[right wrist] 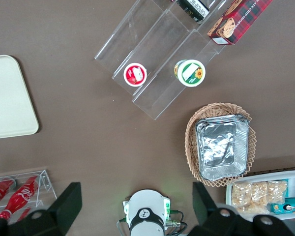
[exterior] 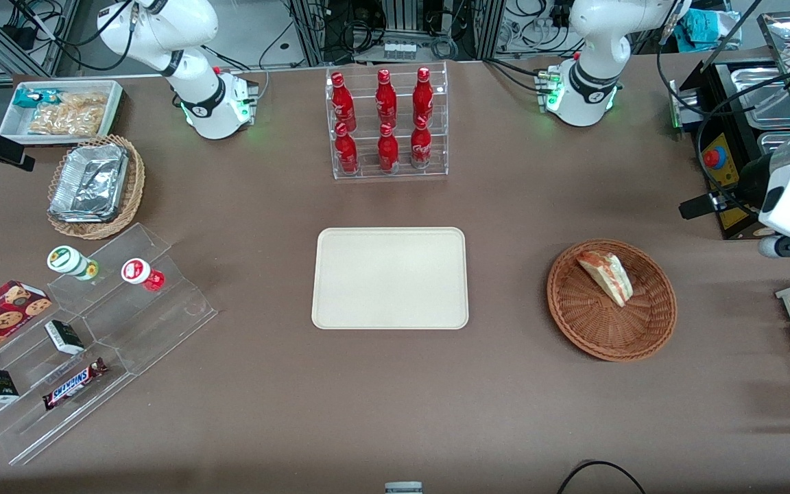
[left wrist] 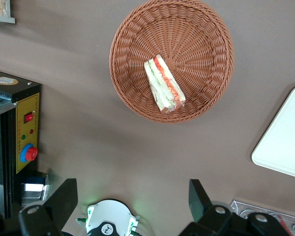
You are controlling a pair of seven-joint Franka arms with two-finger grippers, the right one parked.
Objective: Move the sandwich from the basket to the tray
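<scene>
So the sandwich (exterior: 606,276) is sitting in the round brown basket (exterior: 649,329), lying on its side and a bit off-center, up on the part of the basket that's farther from the front camera. Its long axis runs on a diagonal: one end points toward the bottle rack (exterior: 388,123) and the other end aims down into the middle of the basket, toward the front camera. In the left wrist view you can see the cut face with the red and green filling stripes (left wrist: 164,90) running along that same long axis.

The cream tray (exterior: 390,278) lies flat on the brown surface (exterior: 395,398), well apart from the basket, toward the parked arm's end, with nothing on it.

The hand (left wrist: 132,199) is up high above the surface, not touching anything, hanging near the black control box (left wrist: 14,132) at the working arm's end of the surface. Its two fingers (left wrist: 64,196) are spread wide apart with nothing between them.
</scene>
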